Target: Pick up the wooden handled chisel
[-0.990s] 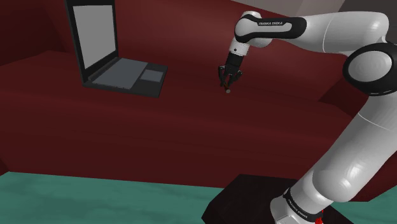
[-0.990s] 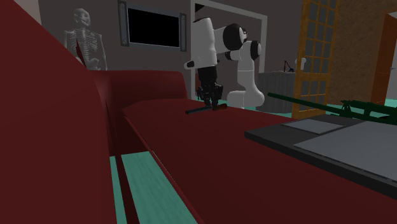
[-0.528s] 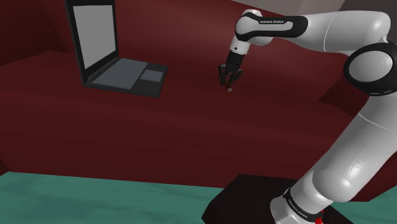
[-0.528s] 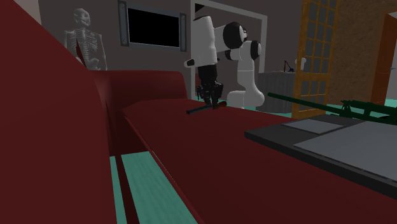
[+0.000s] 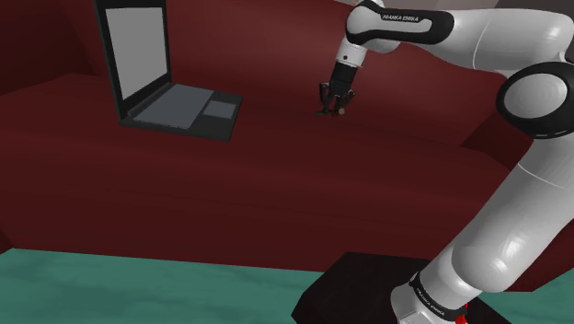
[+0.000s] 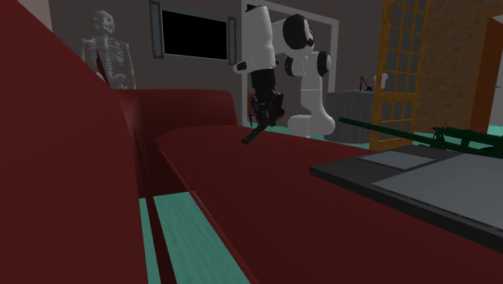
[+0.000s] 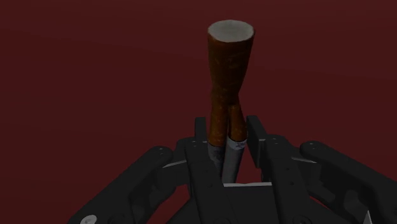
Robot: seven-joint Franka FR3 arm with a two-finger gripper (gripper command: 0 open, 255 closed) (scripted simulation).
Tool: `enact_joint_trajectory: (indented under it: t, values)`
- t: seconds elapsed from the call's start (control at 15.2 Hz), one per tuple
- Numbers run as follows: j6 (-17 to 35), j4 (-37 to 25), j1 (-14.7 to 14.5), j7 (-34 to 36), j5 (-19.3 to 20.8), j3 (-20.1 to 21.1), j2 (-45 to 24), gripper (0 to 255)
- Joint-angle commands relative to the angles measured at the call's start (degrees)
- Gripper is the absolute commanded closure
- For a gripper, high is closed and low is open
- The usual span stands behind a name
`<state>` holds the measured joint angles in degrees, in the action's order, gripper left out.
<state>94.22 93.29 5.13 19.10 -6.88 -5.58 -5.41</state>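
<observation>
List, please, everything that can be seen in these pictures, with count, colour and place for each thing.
chisel: one, brown handle and grey metal, clasped in the gripper, tilted.
laptop: one, dark grey, open, on the sofa, shoulder view's left.
sofa: one, dark red, under the laptop and the gripper.
floor: teal, in front of the sofa.
skeleton: one, pale, by the wall, second exterior view's upper left.
screen: one, black, on the wall beside the skeleton.
door: one, brown with panes, second exterior view's right.
stand: one, black, shoulder view's lower right.
arm: one, white with dark joints.
gripper: one, black, shut on the chisel.
</observation>
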Motion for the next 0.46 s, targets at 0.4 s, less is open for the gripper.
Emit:
enact_joint_trajectory:
  t: [0.4]
  values:
    - [-5.2, -6.0, 0.1, 0.4, 0.0, -0.1, -0.7, 255]
